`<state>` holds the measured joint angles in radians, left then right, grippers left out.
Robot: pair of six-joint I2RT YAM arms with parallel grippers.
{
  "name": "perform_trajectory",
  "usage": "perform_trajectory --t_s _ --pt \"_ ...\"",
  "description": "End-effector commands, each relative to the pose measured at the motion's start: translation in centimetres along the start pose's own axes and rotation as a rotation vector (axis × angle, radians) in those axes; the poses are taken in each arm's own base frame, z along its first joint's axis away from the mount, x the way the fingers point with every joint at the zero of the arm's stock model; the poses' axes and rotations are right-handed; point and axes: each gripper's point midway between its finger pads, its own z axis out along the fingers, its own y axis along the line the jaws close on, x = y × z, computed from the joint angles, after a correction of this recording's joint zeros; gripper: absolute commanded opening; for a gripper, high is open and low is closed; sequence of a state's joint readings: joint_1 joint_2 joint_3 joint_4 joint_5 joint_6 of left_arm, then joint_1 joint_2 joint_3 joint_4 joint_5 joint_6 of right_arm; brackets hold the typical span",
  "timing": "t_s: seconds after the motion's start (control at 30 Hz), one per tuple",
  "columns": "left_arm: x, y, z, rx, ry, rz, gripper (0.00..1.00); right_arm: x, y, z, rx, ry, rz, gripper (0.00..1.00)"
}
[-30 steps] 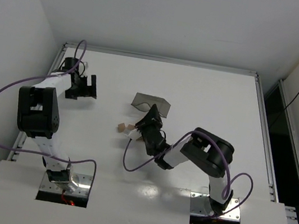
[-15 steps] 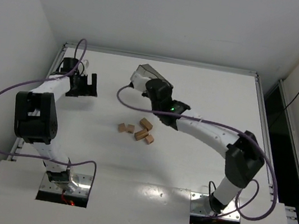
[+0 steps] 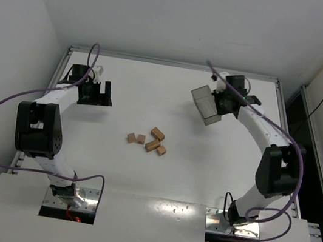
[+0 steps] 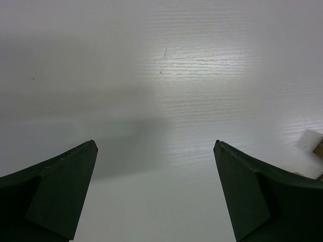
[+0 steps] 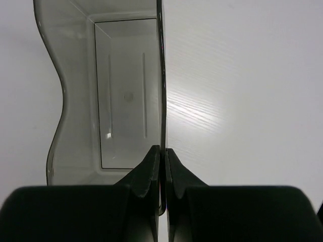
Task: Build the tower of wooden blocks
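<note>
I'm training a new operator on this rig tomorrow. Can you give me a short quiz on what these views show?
1. Multiple choice: what does the right gripper grip? A) nothing B) a wall of the bin C) a cup
2. True or false: the left gripper is shut.
3. Fill the gap: the wood blocks lie loose on the ____, with none in the bin.

Key
1: B
2: false, its jaws stand wide apart with nothing between them
3: table
</note>
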<state>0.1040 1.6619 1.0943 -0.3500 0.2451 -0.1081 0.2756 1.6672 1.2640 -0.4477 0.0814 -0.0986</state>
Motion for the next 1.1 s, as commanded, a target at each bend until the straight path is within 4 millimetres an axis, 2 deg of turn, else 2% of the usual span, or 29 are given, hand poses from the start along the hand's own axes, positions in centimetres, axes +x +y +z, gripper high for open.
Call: perform_trajectory --t_s 0.0,0.07,0.13,0.17,0.2,0.23,0.27,0.3,0.37,0.4,0.43,0.47,0.5,0.57,0.6,0.67,0.7,0.77,0.83,0.87,0.9,0.93,1.07 --pt "-1.8 -1.2 -0.7 0.041 -0.071 0.045 0.99 -0.7 -3.4 0.1 -0.041 -0.075 0.224 0.0" --pt "-1.8 -1.1 -0.3 0.041 -0.071 0.045 0.99 -0.2 -5.7 0.9 -0.013 -0.073 0.231 0.0" --pt "-2.4 -1.6 -0.2 0.048 -0.078 0.045 0.99 1.6 -10.2 2.1 0.022 -0.047 0.274 0.0" --pt "-2.4 -1.6 -0.2 0.048 -0.078 0.045 0.99 1.4 -10.0 2.8 -0.001 -0.047 0.26 0.0" --pt "-2.7 -1.7 0.0 0.06 -0.079 0.046 0.99 2.1 -11.9 3.1 -0.02 -0.055 0.286 0.0" --pt "-2.4 -1.7 0.0 0.06 -0.069 0.043 0.99 1.4 -13.4 3.2 -0.021 -0.071 0.281 0.0" --pt "-2.5 -1.8 0.1 0.069 -0.067 0.043 0.99 3.1 -13.7 4.7 -0.058 -0.023 0.278 0.0" --pt "-2.5 -1.8 0.1 0.069 -0.067 0.043 0.99 2.8 -16.0 4.6 -0.056 -0.045 0.29 0.0" --pt "-2.7 -2.2 0.3 0.09 -0.066 0.044 0.99 4.7 -17.2 6.0 -0.078 -0.003 0.289 0.0" --pt "-3.2 -2.2 0.2 0.091 -0.078 0.047 0.99 4.9 -18.3 6.1 -0.064 -0.007 0.288 0.0" --pt "-3.3 -2.2 0.2 0.091 -0.078 0.047 0.99 5.0 -20.2 5.9 -0.036 -0.019 0.278 0.0" --pt "-3.1 -2.2 0.4 0.09 -0.065 0.043 0.99 5.5 -20.9 6.0 -0.032 -0.01 0.276 0.0" --pt "-3.1 -2.2 0.4 0.09 -0.064 0.043 0.99 5.9 -22.5 6.3 -0.012 -0.013 0.283 0.0" --pt "-3.3 -2.1 0.6 0.09 -0.066 0.044 0.99 6.5 -23.7 6.4 0.0 -0.007 0.281 0.0" --pt "-3.3 -2.1 0.6 0.09 -0.066 0.044 0.99 6.2 -24.8 6.3 0.017 -0.02 0.269 0.0" --pt "-3.3 -2.1 0.6 0.09 -0.066 0.044 0.99 7.4 -26.4 6.7 0.035 -0.012 0.294 0.0" --pt "-3.3 -2.1 0.6 0.09 -0.066 0.044 0.99 6.9 -27.6 6.6 0.054 -0.03 0.293 0.0" --pt "-3.3 -2.3 0.6 0.1 -0.066 0.044 0.99 8.0 -29.5 6.8 0.09 -0.01 0.324 0.0" --pt "-3.1 -2.4 0.8 0.108 -0.056 0.042 0.99 9.1 -31.3 8.1 0.083 0.009 0.38 0.0" --pt "-3.1 -2.4 0.8 0.109 -0.056 0.042 0.99 8.0 -32.1 7.6 0.101 -0.016 0.368 0.0" --pt "-3.1 -2.4 0.8 0.109 -0.056 0.042 0.99 8.9 -32.3 7.8 0.087 0.002 0.388 0.0" --pt "-3.5 -2.6 0.7 0.118 -0.065 0.045 0.99 9.6 -32.2 8.8 0.078 0.015 0.405 0.0" --pt "-3.5 -2.6 0.8 0.118 -0.058 0.042 0.99 10.2 -31.9 9.7 0.072 0.022 0.442 0.0"
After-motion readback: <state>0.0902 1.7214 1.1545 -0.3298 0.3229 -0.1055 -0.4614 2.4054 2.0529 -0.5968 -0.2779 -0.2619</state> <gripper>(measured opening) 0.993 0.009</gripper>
